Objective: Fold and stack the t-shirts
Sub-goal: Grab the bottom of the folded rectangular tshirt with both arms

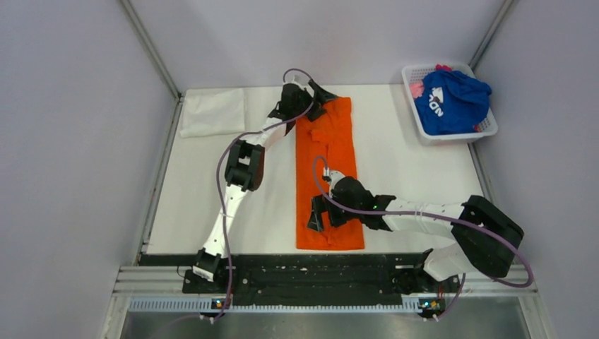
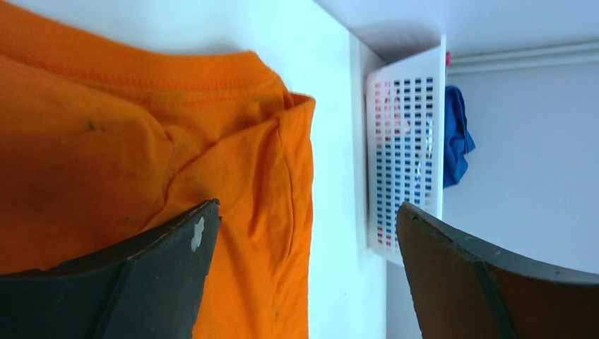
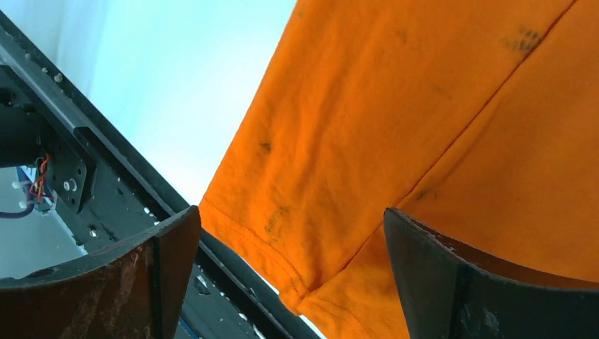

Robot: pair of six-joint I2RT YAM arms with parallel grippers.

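Currently the orange t-shirt (image 1: 330,169) lies flat mid-counter (image 1: 410,183), narrowed to a long strip. Its long axis runs near-to-far, straight away from the arm bases. The wrinkled far end sits under the left hand (image 1: 309,101). The near hem sits under the right hand (image 1: 319,214), close to the black rail (image 1: 311,272) along the counter's near edge. So there is one hand per short end, each arm nearer its own end.

Left hand: fingers (image 2: 169,268) spread wide, nothing pinched; one is over the cloth, the other out past the shirt's side edge. Right hand: also spread wide and empty, with the near hem corner showing between its fingers in the wrist view. Cannot tell if either hand touches the cloth.

Judgement: the lengthwise folds look done, the crosswise fold not yet. The next move is likely to pinch one short end and carry it along the long axis onto the other end.

Room: bare counter on both sides of the strip. The rail crowds the near hem, and the far end is close to the counter's back edge. Risk: the bunched far end may fold lumpy.

The blue t-shirt (image 1: 452,102) is heaped in the white basket (image 1: 455,135) at far right, well apart from the strip, with the pink t-shirt (image 1: 417,90) peeking beside it. A white folded cloth (image 1: 212,113) lies far left.
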